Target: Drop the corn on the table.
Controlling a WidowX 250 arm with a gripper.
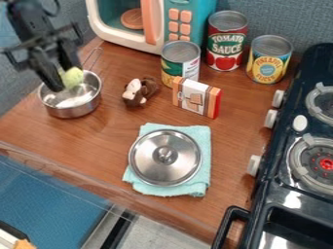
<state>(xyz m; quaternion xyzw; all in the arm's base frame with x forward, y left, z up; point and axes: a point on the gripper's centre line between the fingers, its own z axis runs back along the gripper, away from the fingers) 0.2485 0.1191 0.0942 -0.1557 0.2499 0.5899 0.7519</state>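
gripper (66, 79) abt 10 o'clock, pincer closed on the corn (74, 77) over the metal pot (69, 111). lid (155, 165) w/ cloth (199, 187) under it, 6 o'clock tbh

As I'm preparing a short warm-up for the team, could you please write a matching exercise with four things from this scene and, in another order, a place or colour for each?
1. Corn
2. Lid
3. Stove
4. Stuffed toy

A. On the light blue cloth
B. Brown and white
C. At the gripper, over the pot
D. Along the right edge of the view

Pairs: 1-C, 2-A, 3-D, 4-B
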